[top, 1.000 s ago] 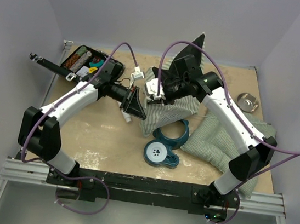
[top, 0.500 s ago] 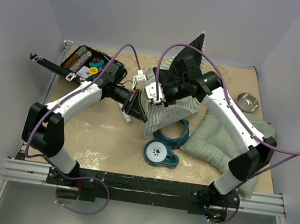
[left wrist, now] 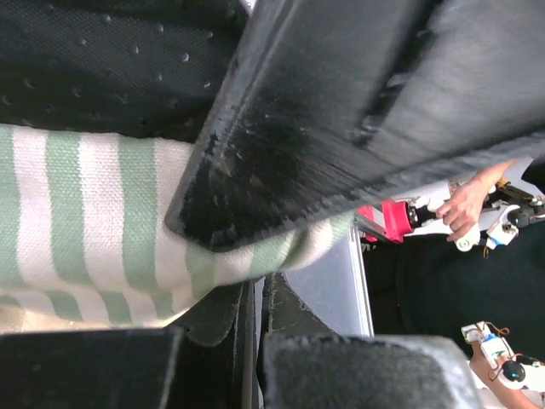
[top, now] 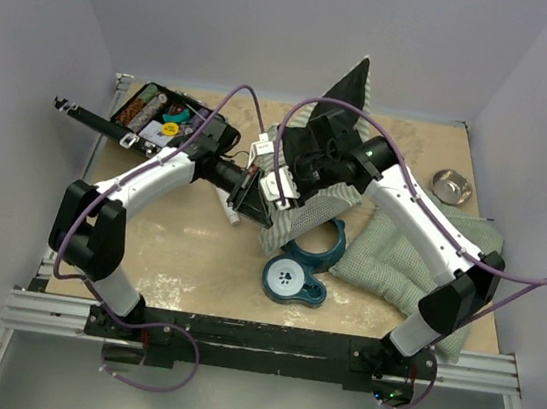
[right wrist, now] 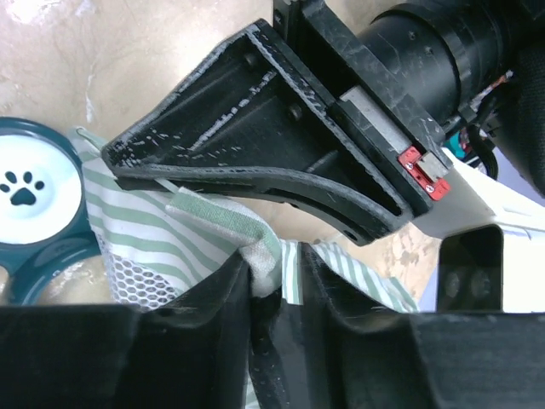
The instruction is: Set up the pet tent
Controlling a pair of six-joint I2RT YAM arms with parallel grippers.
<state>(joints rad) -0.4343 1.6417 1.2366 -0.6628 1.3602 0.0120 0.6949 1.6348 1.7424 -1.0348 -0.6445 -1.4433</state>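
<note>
The pet tent (top: 305,207) lies crumpled at mid-table, green-and-white striped, with its black floor panel (top: 350,85) sticking up at the back. My left gripper (top: 241,211) is shut at the tent's left edge, and a thin white pole (right wrist: 157,182) runs out from its tips toward a green sleeve (right wrist: 217,220). In the left wrist view its jaws (left wrist: 255,294) sit tight together beside striped cloth (left wrist: 77,213). My right gripper (top: 281,187) is just to the right, its jaws (right wrist: 277,256) slightly apart with a folded hem (right wrist: 262,260) between them, touching only one finger.
A teal double bowl stand (top: 301,264) sits just in front of the tent, also at the left of the right wrist view (right wrist: 25,213). A green checked cushion (top: 398,256) lies at right, a metal bowl (top: 452,185) at far right, a black tray (top: 159,114) of items at back left.
The right gripper's jaws have parted a little around the tent hem. Both grippers have drawn closer together, the left one shifting right. The black panel has tipped slightly higher.
</note>
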